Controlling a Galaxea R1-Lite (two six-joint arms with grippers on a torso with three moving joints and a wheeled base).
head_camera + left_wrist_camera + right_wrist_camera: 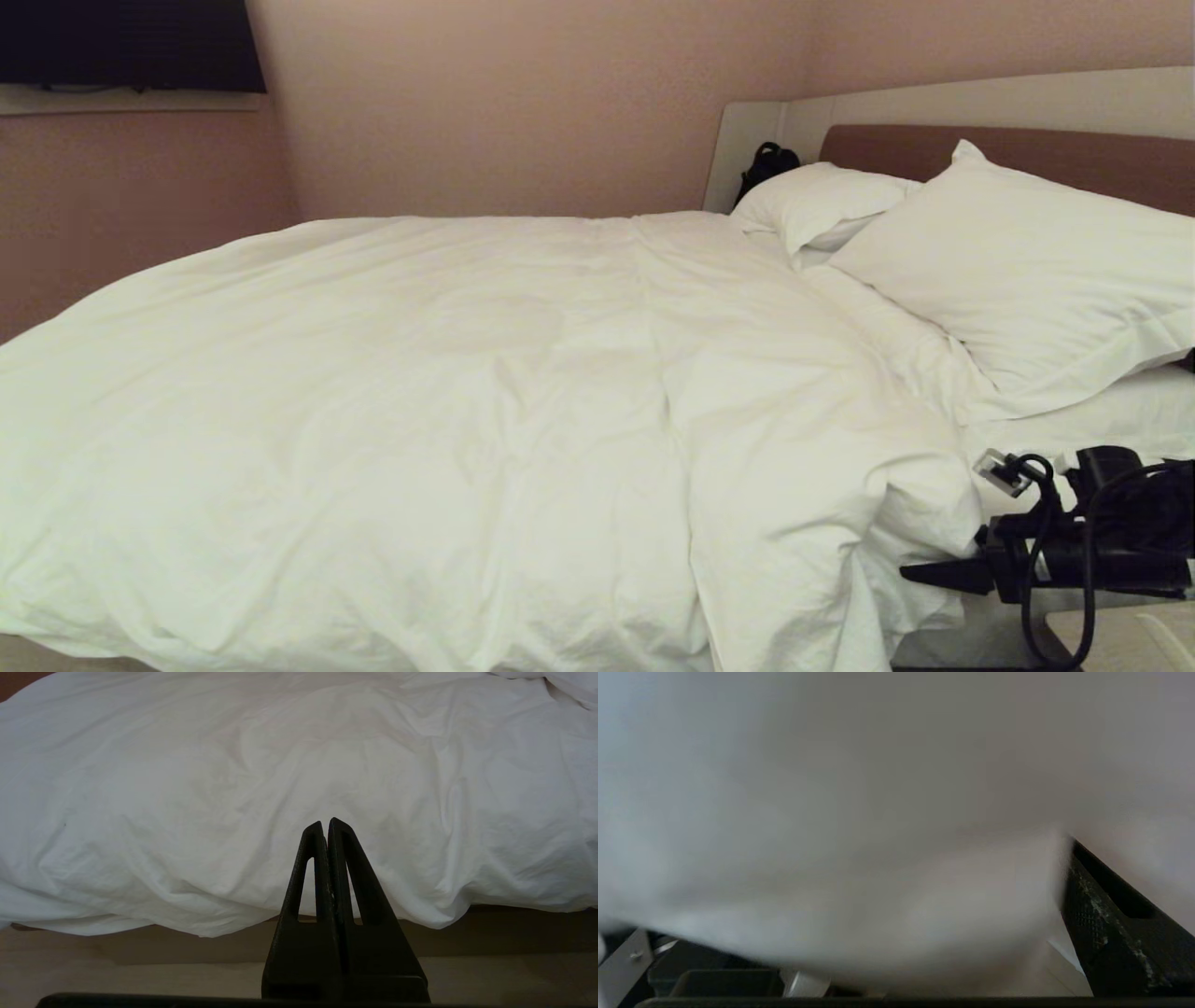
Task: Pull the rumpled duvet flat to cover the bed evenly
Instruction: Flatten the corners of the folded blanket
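Note:
The puffy white duvet [467,392] lies wrinkled over most of the bed [1027,149], and its near right corner is bunched at the mattress edge. My right gripper [934,565] reaches in low from the right, at that bunched corner. In the right wrist view one finger [1106,914] stands far out to the side, so the jaws are open. Blurred white duvet [878,812] fills the space before it and hides the other finger. My left gripper [327,822] is shut and empty, parked facing the duvet's [233,788] hanging edge, and is out of the head view.
Two white pillows [1027,271] [822,205] lean at the headboard, with bare sheet [1102,420] below them. A black bag [767,163] sits at the far corner. A pale nightstand top [1120,639] lies under my right arm. Bed base [514,924] and beige floor [140,980] show below the duvet.

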